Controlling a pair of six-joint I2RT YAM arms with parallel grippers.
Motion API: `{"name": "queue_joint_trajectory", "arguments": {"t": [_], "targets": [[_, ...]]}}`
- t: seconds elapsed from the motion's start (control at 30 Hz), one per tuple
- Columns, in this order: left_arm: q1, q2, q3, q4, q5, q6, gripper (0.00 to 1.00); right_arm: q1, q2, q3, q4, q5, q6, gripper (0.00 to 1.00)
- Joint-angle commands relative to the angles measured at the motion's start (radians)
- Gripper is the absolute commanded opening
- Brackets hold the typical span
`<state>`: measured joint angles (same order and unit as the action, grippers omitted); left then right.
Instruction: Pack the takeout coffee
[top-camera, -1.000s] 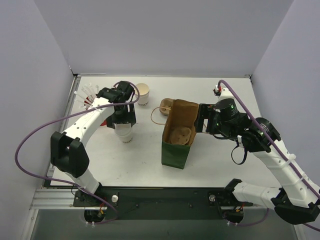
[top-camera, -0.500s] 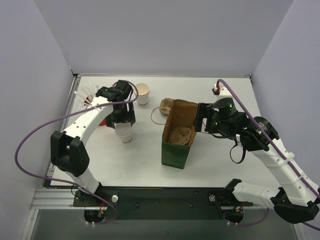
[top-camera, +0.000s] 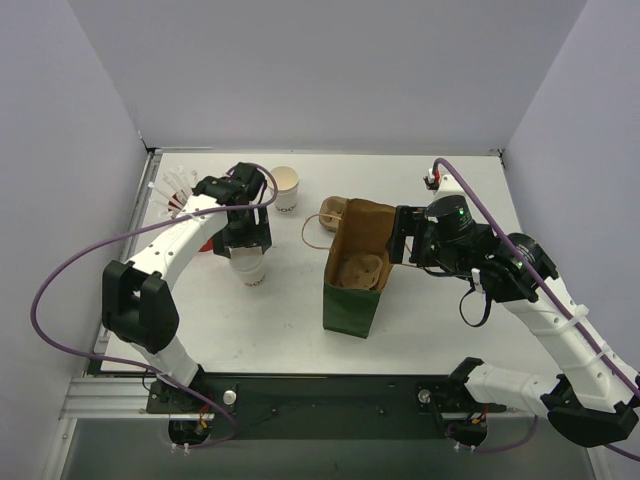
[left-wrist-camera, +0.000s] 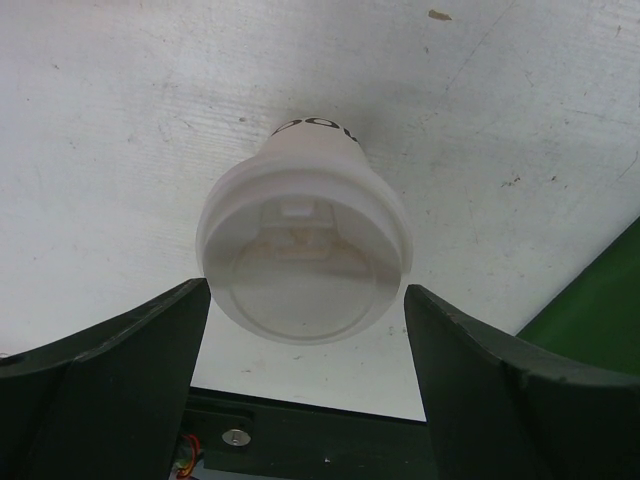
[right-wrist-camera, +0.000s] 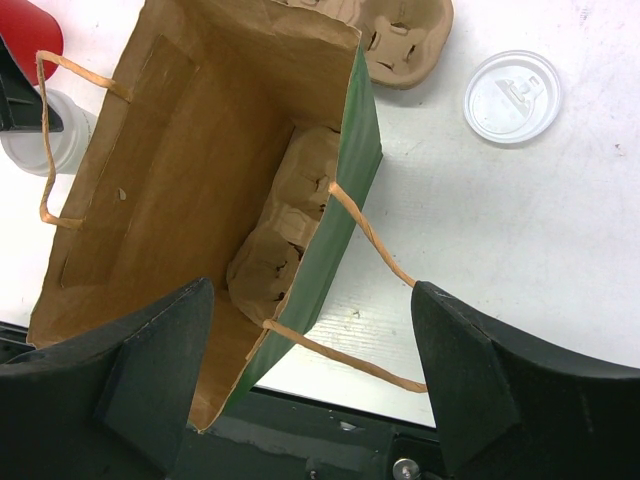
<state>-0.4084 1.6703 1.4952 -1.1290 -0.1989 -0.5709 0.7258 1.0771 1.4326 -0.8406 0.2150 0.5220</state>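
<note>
left hand: wide open, pointing down | right hand: open, angled down

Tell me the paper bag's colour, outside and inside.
Green outside, brown inside; the paper bag shows best in the right wrist view.

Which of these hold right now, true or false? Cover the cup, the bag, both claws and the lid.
1. The takeout coffee stands on the table inside the open left claw. True.
2. The paper bag is empty. False: a cardboard cup carrier sits inside it.
3. The right claw is shut on the bag. False: it is open, holding nothing.
4. A loose white lid lies on the table beside the bag. True.
</note>
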Motion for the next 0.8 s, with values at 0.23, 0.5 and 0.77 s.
{"name": "queue_joint_trajectory", "arguments": {"t": [0.23, 0.5, 0.77], "targets": [[0.008, 0.012, -0.026, 0.055, -0.014, 0.003, 0.9, -0.009, 0.004, -0.017, 0.009, 0.009, -0.004, 0.75], [0.008, 0.006, -0.047, 0.061, -0.008, -0.004, 0.9, -0.009, 0.009, -0.02, 0.014, 0.007, -0.002, 0.75], [0.008, -0.032, -0.035, 0.06, 0.016, 0.005, 0.91, -0.009, 0.01, -0.023, 0.017, 0.004, -0.004, 0.75]]}}
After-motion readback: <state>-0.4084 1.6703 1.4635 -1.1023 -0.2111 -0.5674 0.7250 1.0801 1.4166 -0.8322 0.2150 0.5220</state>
